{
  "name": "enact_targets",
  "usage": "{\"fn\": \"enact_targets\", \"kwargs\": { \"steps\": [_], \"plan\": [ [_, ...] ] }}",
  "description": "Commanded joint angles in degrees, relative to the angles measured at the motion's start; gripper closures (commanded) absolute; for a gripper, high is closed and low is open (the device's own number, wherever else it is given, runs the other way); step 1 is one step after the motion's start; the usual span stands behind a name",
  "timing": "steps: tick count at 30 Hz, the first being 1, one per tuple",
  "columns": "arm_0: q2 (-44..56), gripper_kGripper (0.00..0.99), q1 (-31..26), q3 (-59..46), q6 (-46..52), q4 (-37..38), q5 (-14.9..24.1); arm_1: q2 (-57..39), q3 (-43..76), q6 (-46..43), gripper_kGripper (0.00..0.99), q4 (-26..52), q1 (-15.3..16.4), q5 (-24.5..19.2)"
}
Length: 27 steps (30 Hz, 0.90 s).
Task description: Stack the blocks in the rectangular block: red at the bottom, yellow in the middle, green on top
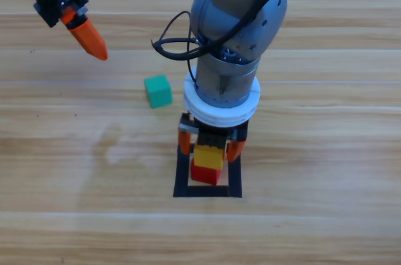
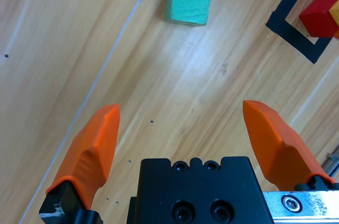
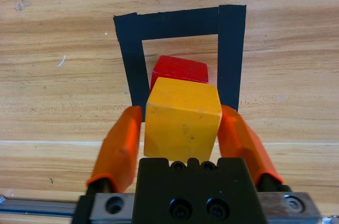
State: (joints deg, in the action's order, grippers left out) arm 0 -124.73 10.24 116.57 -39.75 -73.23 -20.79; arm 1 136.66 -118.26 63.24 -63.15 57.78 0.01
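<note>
From above, the yellow cube (image 1: 208,155) sits between the right hand's slightly open fingers on the red cube (image 1: 205,173) inside the tape square (image 1: 182,180). The green cube (image 1: 158,91) is seen on the worktop (image 1: 313,215). At the left wrist, the left hand (image 2: 183,123) is held released above bare wood. At the right wrist, yellow is unclamped on top of red.

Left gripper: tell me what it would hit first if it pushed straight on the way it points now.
Probably the bare table. The left gripper is open, nothing between its jaws, aimed down at wood. The green cube lies farther along that line, slightly to one side; depth is unclear, so it may come next.
</note>
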Motion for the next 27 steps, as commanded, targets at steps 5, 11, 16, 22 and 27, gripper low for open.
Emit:
{"fn": "enact_targets", "kwargs": {
  "steps": [5, 11, 16, 22, 27],
  "plan": [
    [-5.08, 0.0, -2.07, 4.01, 1.78, -0.07, -0.48, 0.1, -3.73, -3.56, 0.001, 0.48, 2.68, -1.32],
    [-12.12, 0.0, -2.07, 12.89, 1.78, -1.48, 0.14, -7.46, -3.56, -4.44, 0.0, -1.54, 2.68, -4.05],
    [-17.65, 0.0, 0.04, 19.13, 0.03, -4.29, 3.12, -14.4, -0.39, -5.49, 0.001, -2.6, 1.72, -4.66],
    [-16.33, 0.0, 6.1, 19.22, -0.41, -5.34, 8.57, -20.56, 9.45, -10.33, 0.0, -2.68, -4.35, -1.24],
    [-12.73, 0.0, 9.88, 18.87, 0.99, -7.36, 10.77, -22.67, 17.8, -19.91, 0.002, -2.68, -10.41, 2.72]
  ]
}}
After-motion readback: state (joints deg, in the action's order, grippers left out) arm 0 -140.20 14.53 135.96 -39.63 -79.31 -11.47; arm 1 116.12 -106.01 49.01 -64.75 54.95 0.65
